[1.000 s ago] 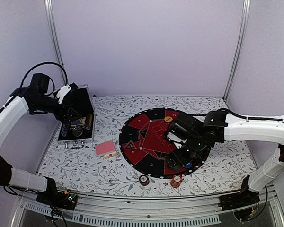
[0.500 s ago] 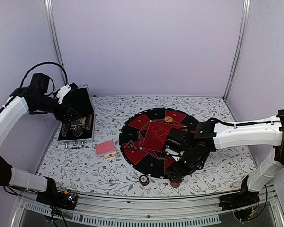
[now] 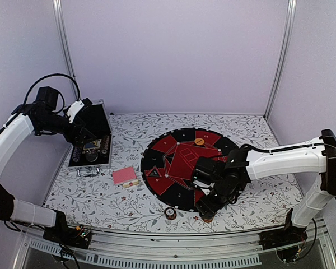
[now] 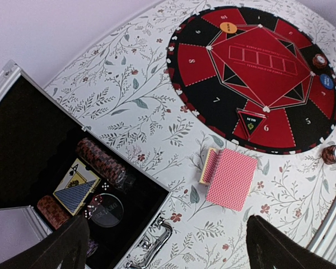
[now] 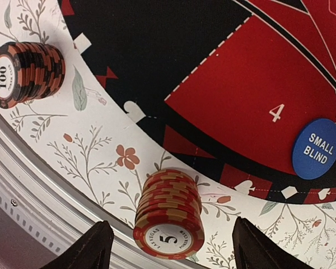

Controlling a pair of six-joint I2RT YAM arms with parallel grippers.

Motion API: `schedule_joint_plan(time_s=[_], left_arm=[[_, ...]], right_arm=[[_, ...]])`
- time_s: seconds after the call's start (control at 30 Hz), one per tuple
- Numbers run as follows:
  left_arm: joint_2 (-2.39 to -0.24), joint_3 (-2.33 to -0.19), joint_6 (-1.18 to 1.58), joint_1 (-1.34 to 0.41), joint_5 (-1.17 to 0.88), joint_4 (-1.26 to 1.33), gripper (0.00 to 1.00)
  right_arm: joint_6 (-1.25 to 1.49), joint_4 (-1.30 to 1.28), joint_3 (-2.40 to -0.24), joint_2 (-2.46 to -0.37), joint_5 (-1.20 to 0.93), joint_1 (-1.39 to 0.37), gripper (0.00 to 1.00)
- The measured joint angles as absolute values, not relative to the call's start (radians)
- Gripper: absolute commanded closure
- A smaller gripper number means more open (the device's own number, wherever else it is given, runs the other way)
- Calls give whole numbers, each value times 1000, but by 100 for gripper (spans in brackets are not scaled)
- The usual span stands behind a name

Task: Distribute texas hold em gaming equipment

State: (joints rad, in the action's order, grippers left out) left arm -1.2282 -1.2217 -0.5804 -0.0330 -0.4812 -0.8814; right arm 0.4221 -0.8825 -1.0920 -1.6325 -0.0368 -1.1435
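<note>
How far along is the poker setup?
Done: the orange button and Small Blind button sit on the mat; the 100 chip stack stands just off its near edge. In hand: the open right gripper straddles the 5 chip stack, not gripping it. Left: the pink card deck lies undealt beside the mat, and the case under the open left gripper holds more chips.

The floral bench [image 3: 257, 193] carries a round black-and-red mat [image 3: 179, 162] at centre and an open silver case [image 3: 91, 151] at far left. A pink-backed card deck [image 3: 124, 175] lies between them; a dark chip stack [image 5: 25, 73] and a red chip stack [image 5: 169, 216] stand just off the mat's near rim.
</note>
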Motion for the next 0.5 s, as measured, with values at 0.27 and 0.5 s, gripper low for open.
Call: schedule_joint_plan(time_s=[0.27, 0.5], left_arm=[[-1228, -1222, -580, -33, -481, -881, 0], [-1228, -1222, -580, -33, -481, -881, 0]], right_arm=[[413, -862, -1084, -1649, -41, -1143, 28], [404, -850, -1071, -1658, -39, -1143, 37]])
